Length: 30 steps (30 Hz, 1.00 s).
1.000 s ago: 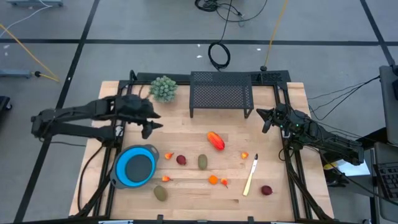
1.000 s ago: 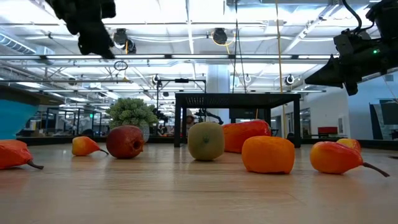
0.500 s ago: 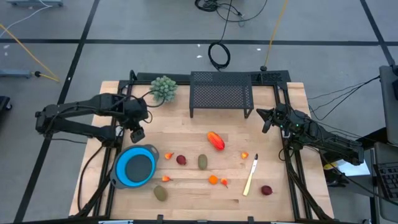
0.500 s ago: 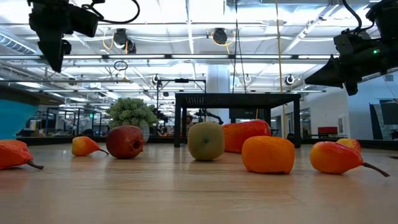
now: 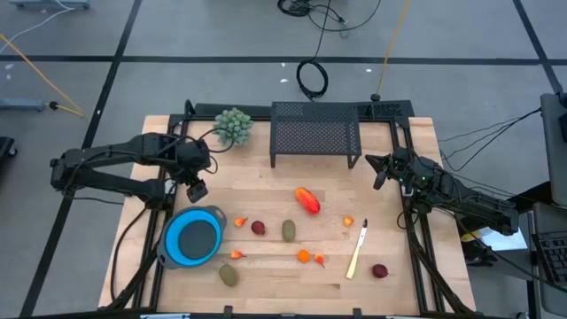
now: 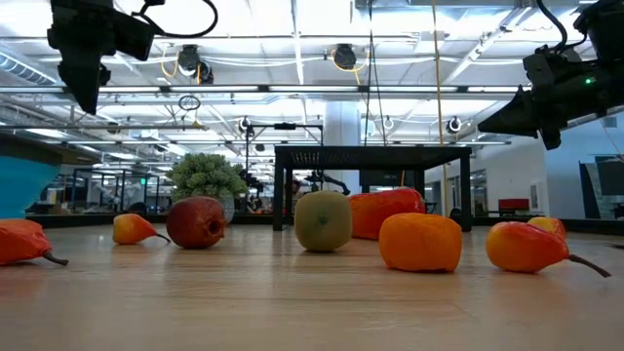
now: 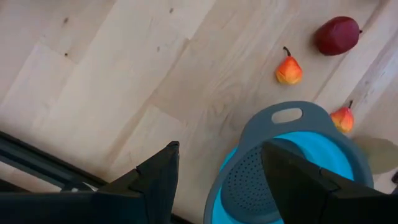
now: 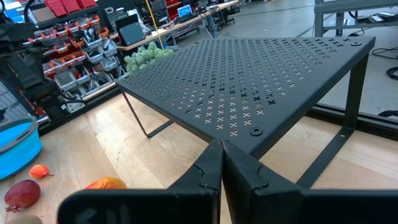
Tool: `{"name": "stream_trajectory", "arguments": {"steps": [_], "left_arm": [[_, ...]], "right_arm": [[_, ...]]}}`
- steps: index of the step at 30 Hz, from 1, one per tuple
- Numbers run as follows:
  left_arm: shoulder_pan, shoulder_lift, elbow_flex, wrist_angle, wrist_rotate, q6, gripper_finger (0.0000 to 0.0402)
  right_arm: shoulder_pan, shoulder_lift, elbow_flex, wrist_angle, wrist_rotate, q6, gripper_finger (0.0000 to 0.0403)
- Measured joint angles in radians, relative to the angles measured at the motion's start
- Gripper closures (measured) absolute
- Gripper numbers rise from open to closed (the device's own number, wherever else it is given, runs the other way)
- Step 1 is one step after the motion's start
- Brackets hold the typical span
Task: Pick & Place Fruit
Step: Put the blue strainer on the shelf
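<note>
The fruit lies scattered on the wooden table: a red-orange elongated piece, a dark red round one, an olive-green oval one, tiny orange ones, and more near the front edge. My left gripper hangs open above the table, pointing down, just beyond the far rim of the blue bowl. In the left wrist view its fingers frame bare wood and the bowl's rim. My right gripper waits shut by the right end of the black rack, off the table.
A black perforated rack stands at the table's far edge, with a bushy pale-green plant ball to its left. A cream-coloured stick-like utensil lies right of the middle. Bare wood shows between the bowl and the rack.
My left gripper has tipped from slanting down toward the table's right edge to pointing down. It has also drawn back a little toward the left edge, and its fingers have stayed open. The fruit and the bowl have not moved.
</note>
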Motion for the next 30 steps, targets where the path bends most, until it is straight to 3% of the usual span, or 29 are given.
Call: {"name": "stream_trajectory", "arguments": {"steps": [5,13,22,30], "left_arm": [[0.0,0.0,0.0,-0.001,-0.011,-0.009,0.0136],[0.0,0.0,0.0,-0.036,-0.119,-0.113,0.001],[-0.066,-0.002,-0.01,-0.053,-0.206,-0.052,0.0062],[-0.174,-0.002,-0.153,-0.071,-0.192,-0.032,0.008]], "right_arm": [[0.0,0.0,0.0,0.0,0.0,0.0,0.0403],[0.0,0.0,0.0,0.0,0.0,0.0,0.0403],[0.0,0.0,0.0,0.0,0.0,0.0,0.0403],[0.0,0.0,0.0,0.0,0.0,0.0,0.0403]]}}
